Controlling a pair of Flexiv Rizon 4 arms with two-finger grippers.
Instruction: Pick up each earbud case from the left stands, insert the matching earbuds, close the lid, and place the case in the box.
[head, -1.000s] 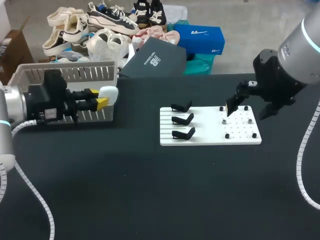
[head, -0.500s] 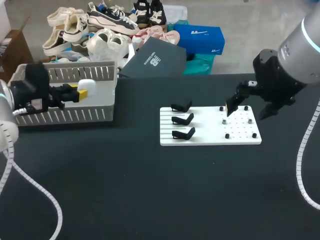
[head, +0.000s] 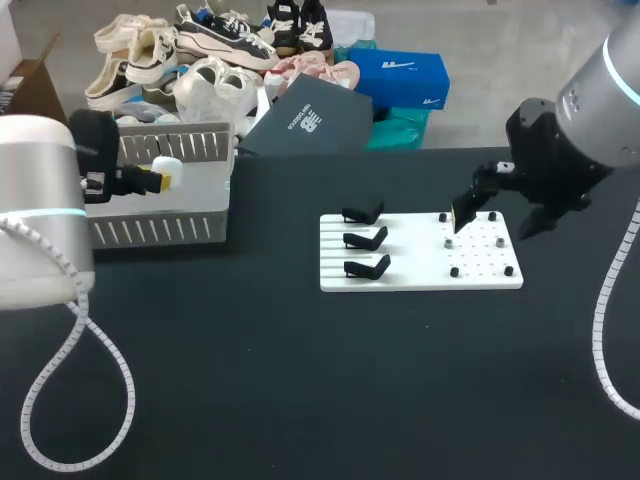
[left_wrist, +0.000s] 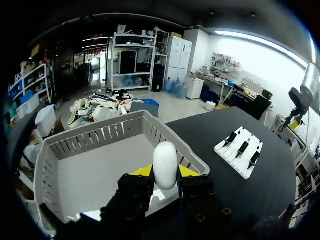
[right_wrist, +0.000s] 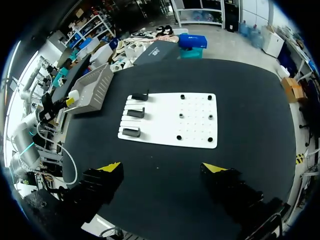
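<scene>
From above, the left gripper (head: 160, 180) is at the far left of the black table (head: 250, 380), clamped on a white earbud case (head: 168, 169) that hangs over the open top of the grey basket (head: 160, 228), towards its right wall. To the right lies a white board (head: 420, 262) with three black stands (head: 366, 239) in a row along its left side and small pegs (head: 454, 271) on its right side. The right gripper (head: 496, 216) hovers over the pegs at the board's far right, apart from it. From the left wrist, the left gripper (left_wrist: 165, 172) grasps the earbud case (left_wrist: 165, 164) upright between both yellow-tipped fingers (left_wrist: 142, 171), above the basket (left_wrist: 125, 126) and just inside its near right corner; whether it touches the basket cannot be told. The board (left_wrist: 236, 158) and its stands (left_wrist: 243, 147) lie well off to the right. From the right wrist, the right gripper (right_wrist: 162, 167) is released, its two fingers (right_wrist: 110, 166) spread wide, high above the board (right_wrist: 195, 122) with the stands (right_wrist: 134, 113). Far to the left the earbud case (right_wrist: 74, 94) shows white at the basket (right_wrist: 95, 85).
</scene>
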